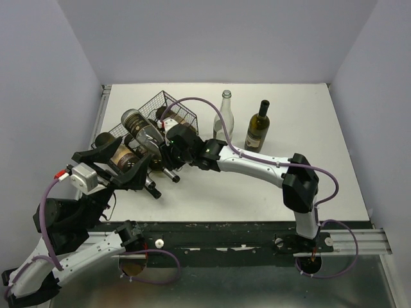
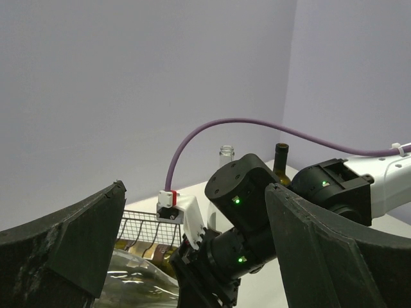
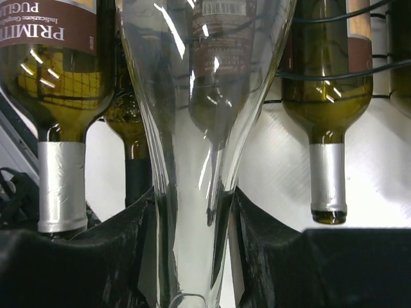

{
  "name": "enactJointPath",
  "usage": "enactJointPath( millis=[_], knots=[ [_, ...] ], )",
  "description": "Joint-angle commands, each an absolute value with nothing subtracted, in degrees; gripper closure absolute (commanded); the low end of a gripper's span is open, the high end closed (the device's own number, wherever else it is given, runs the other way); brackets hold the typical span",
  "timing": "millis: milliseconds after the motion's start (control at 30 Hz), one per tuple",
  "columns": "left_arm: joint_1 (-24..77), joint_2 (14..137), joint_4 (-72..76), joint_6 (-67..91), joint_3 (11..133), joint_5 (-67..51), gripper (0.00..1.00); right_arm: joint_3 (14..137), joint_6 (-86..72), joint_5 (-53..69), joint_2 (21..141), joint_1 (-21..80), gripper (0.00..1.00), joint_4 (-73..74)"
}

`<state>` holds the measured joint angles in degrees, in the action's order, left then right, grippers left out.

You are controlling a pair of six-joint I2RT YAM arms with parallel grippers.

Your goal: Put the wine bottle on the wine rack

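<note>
The black wire wine rack [image 1: 178, 108] stands at the back left with several bottles lying in it. A clear glass wine bottle [image 1: 142, 131] lies slanted on top of them. My right gripper [image 1: 166, 153] is shut on its neck; in the right wrist view the neck [image 3: 192, 192] runs between both fingers [image 3: 122, 256]. My left gripper [image 1: 119, 165] is open wide just near-left of the rack, its fingers [image 2: 70, 256] well above the clear bottle's body [image 2: 135, 285] and not touching it. The rack also shows in the left wrist view [image 2: 144, 230].
An empty clear bottle [image 1: 225, 119] and a dark green labelled bottle [image 1: 258, 128] stand upright right of the rack. Olive bottles with silver foil necks [image 3: 61, 179] [image 3: 327, 173] lie in the rack. The right arm's wrist [image 2: 257, 212] sits close in front of my left gripper.
</note>
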<state>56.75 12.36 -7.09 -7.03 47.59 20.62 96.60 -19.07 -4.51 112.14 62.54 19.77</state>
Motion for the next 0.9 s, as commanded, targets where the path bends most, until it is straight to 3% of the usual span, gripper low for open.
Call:
enactJointPath(
  millis=[0,533,567,700,867],
  knots=[
    [57.0,10.7,-9.5,-6.0,49.5,23.0,0.01,102.2,-14.7,-6.7,112.9,62.8,0.99,5.5],
    [57.0,9.2,-12.7,-7.6,49.5,22.9,0.01,109.2,-13.0,-7.0,121.1,62.8,0.99,11.9],
    [56.9,9.2,-12.7,-7.6,49.5,22.9,0.01,109.4,-13.1,-6.9,121.3,62.8,0.95,12.5],
    [57.0,9.1,-12.7,-7.6,49.3,22.9,0.01,108.8,-14.0,-7.5,121.5,62.8,0.58,13.0],
    [56.9,9.3,-14.5,-8.9,49.8,20.8,0.01,107.9,-14.9,-9.2,120.7,62.8,0.4,13.4]
  ],
)
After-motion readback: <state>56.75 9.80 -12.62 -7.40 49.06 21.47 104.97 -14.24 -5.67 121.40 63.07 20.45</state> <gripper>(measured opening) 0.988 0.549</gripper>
